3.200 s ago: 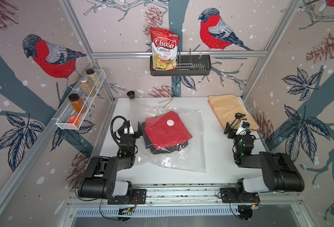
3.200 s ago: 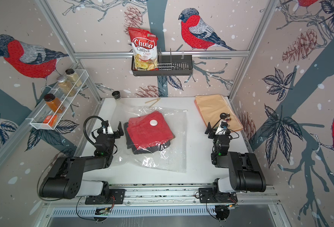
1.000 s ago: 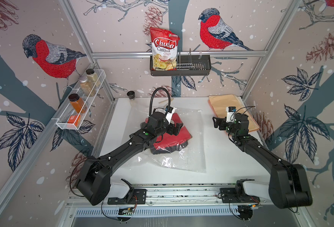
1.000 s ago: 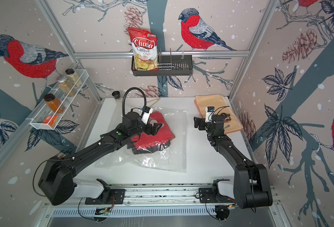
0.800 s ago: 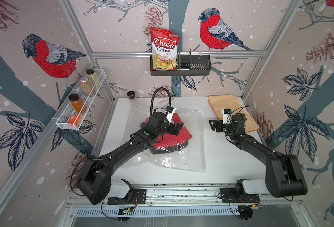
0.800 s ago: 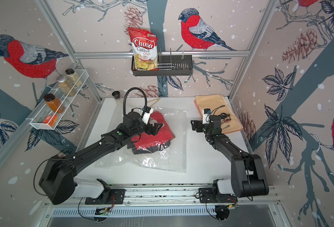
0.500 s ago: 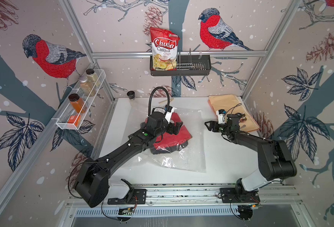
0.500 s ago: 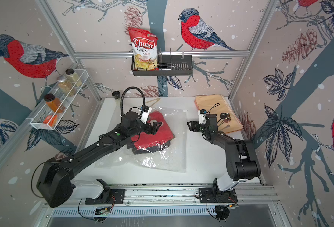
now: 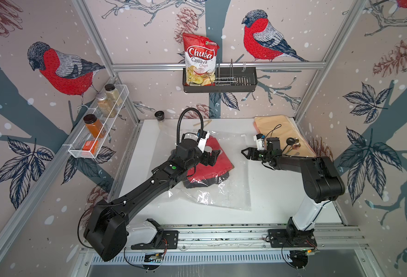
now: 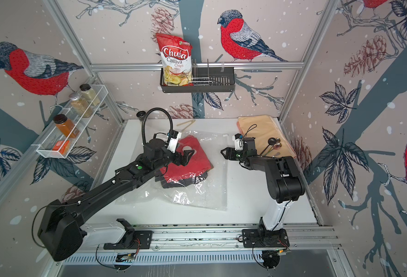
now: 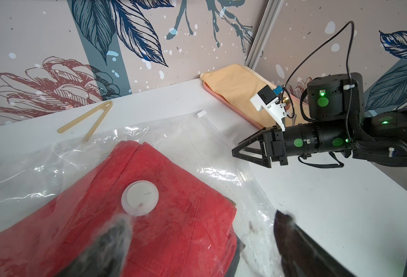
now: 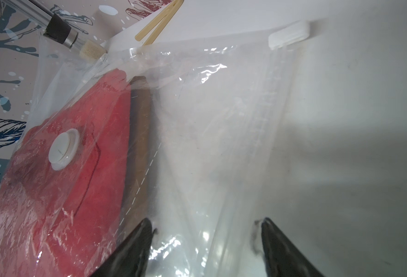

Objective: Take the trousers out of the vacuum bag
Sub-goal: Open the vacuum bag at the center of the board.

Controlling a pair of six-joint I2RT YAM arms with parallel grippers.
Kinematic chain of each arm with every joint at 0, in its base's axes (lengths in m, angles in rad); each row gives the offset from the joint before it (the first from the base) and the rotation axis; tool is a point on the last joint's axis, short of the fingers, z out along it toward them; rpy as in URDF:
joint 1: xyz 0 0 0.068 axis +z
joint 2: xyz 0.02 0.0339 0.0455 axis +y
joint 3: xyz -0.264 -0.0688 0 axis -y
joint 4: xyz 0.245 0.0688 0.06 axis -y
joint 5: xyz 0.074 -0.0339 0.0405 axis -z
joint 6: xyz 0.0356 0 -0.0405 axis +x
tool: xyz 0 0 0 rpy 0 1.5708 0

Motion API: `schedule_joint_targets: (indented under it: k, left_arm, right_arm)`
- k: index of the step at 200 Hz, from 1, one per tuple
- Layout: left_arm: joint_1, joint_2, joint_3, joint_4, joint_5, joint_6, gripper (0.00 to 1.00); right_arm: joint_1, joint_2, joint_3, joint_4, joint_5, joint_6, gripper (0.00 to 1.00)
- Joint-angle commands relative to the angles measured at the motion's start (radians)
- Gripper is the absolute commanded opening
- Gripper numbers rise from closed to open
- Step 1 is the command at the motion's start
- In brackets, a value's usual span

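My left gripper [image 9: 212, 156] hangs with its jaws spread wide and empty over the red top of the trousers [image 9: 210, 169], just beside the round white valve [image 11: 140, 197]. My right gripper [image 9: 245, 151] reaches in low from the opposite side, jaws apart and clamping nothing. In its wrist view my two fingertips [image 12: 138, 237] straddle the zip-track edge of the vacuum bag [image 9: 231, 191], though I cannot tell whether they touch the plastic. The trousers lie folded in a stack inside the bag: red on top, black beneath, and a mustard-brown edge [image 12: 138, 124] showing along one side. The bag lies flat on the middle of the white table [image 9: 281, 191], with its white zip slider [image 12: 288, 34] at the far corner of that edge, near the peach mat [image 9: 286, 124].
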Motion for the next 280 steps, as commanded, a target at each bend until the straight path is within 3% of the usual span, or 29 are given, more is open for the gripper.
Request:
schedule_joint_targets:
  k: [1,33,58,151,237,261,280]
  left_arm:
    - [-0.002,-0.004,-0.006,0.008,-0.017,0.007,0.96]
    - [-0.002,-0.008,-0.011,0.009,-0.018,0.003,0.96]
    - [-0.002,-0.008,-0.015,0.010,-0.025,0.002,0.96]
    - [-0.005,0.025,-0.027,0.002,-0.006,-0.010,0.95]
    - [-0.073,-0.070,-0.050,-0.042,0.084,-0.068,0.95]
    - [-0.170,-0.107,-0.039,-0.065,0.030,-0.109,0.96]
    - [-0.267,-0.115,-0.038,-0.067,-0.078,-0.172,0.96]
  right_arm:
    - [0.016,0.020,0.014,-0.005,-0.026,0.003,0.72]
    - [0.021,0.047,0.015,0.008,-0.055,0.008,0.71]
    - [0.021,0.051,0.010,0.019,-0.078,0.012,0.63]
    - [0.034,-0.107,0.014,-0.065,-0.124,-0.029,0.00]
    - [0.151,-0.290,0.196,-0.237,-0.053,-0.052,0.00]
    - [0.211,-0.298,0.265,-0.278,0.023,-0.013,0.00]
    - [0.290,-0.300,0.325,-0.308,0.104,0.017,0.00]
